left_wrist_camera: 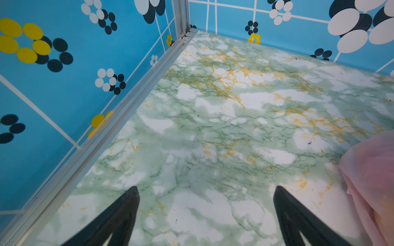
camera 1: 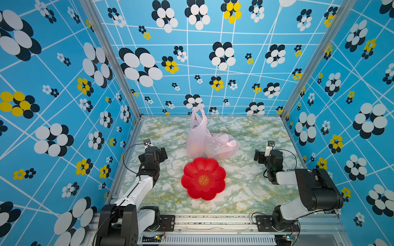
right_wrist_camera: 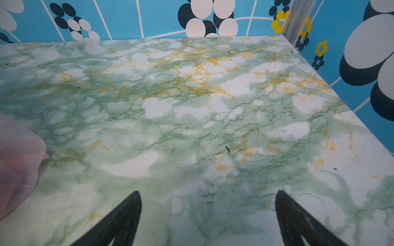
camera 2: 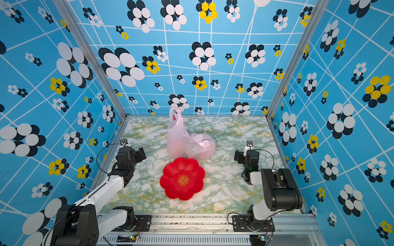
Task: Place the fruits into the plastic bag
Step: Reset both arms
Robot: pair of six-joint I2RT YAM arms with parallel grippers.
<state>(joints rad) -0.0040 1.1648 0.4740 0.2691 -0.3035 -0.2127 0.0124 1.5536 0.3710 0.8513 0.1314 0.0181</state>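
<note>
**Fruit in the bag, both grippers free**

We see the plastic bag [camera 1: 204,140] slumped on the table [camera 1: 245,181] just behind the bare red plate [camera 1: 191,170]. Faint orange shapes through the film look to us like the fruits [camera 1: 194,150], already inside.

The left gripper [left_wrist_camera: 206,188] and right gripper [right_wrist_camera: 207,192] hang on either side, jaws wide and holding nothing.

We judge the bag thin, limp and slippery. Its upright handle loop [camera 1: 204,119] is the place to take hold.

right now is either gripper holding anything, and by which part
Nothing is held. The left gripper and the right gripper both stand open over the table. The plastic bag sits between them, touched by neither.
</note>
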